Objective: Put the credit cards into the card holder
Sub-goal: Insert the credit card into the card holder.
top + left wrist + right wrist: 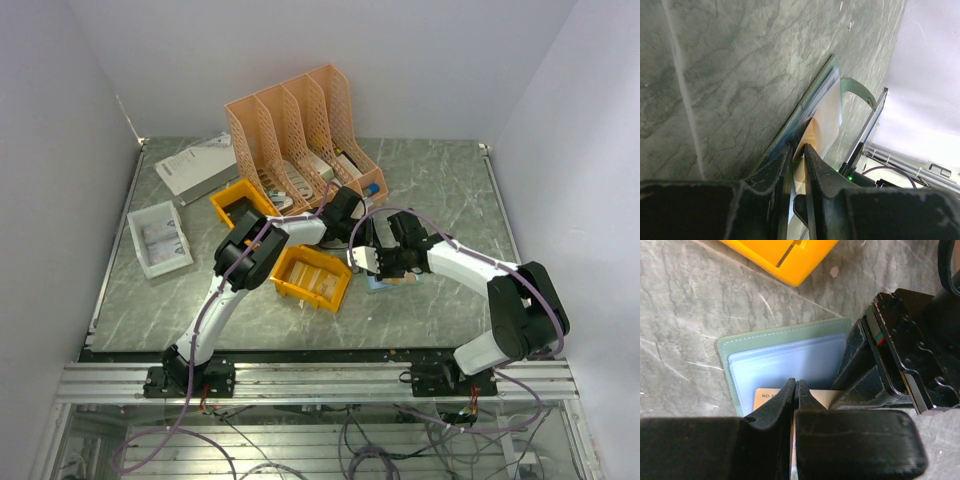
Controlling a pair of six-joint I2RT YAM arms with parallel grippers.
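The right fingers are pressed shut with nothing between them, their tips down at the near edge of the open card holder, right at the edge of a tan card that lies against the light blue lining. The left fingers are nipped onto that tan card, holding it by one edge with its far corner against the holder; whether that corner is inside a pocket I cannot tell. The holder lies open and flat on the grey tabletop. In the right wrist view the black left fingers stand just right of the right ones, over the lower right part of the holder. From above, both arms meet a little right of centre, with the holder a pale blue patch under them. Just left of it sits a yellow bin, a second yellow bin further up and left, and a white tray near the left edge. At the back stands an orange file rack, with a grey box to its left
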